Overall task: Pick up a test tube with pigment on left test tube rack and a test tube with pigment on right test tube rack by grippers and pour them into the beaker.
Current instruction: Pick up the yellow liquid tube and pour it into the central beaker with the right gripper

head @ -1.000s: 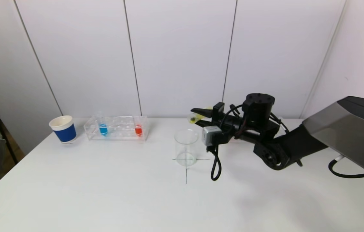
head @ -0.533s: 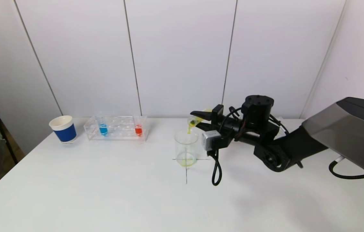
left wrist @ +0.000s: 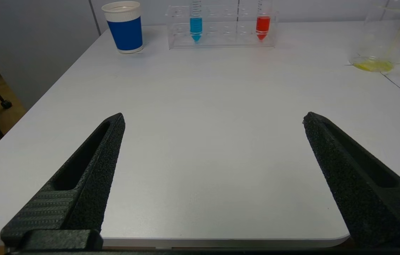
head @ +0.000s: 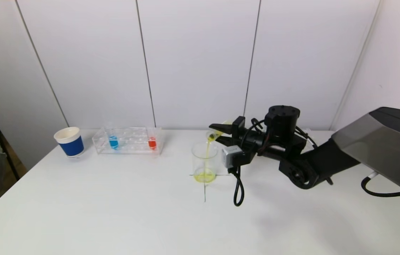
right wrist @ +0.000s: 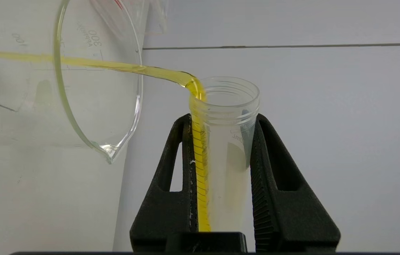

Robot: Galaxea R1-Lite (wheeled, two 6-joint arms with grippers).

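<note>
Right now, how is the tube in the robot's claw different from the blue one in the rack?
The yellow tube lies tipped, clamped in the right gripper, pouring into the beaker. The blue tube stands upright in the rack, untouched. The yellow tube is still emptying; the blue tube keeps its liquid. Both are clear and uncapped.

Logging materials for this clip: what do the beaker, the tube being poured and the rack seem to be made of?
Beaker: clear glass, likely; thin glossy wall, pouring lip, printed graduations.
Test tube: probably clear plastic; threaded neck, slightly cloudy wall, held by the right gripper.
Test tube rack: transparent, glossy, flat sheets with sharp edges, so acrylic seems likely.
</note>
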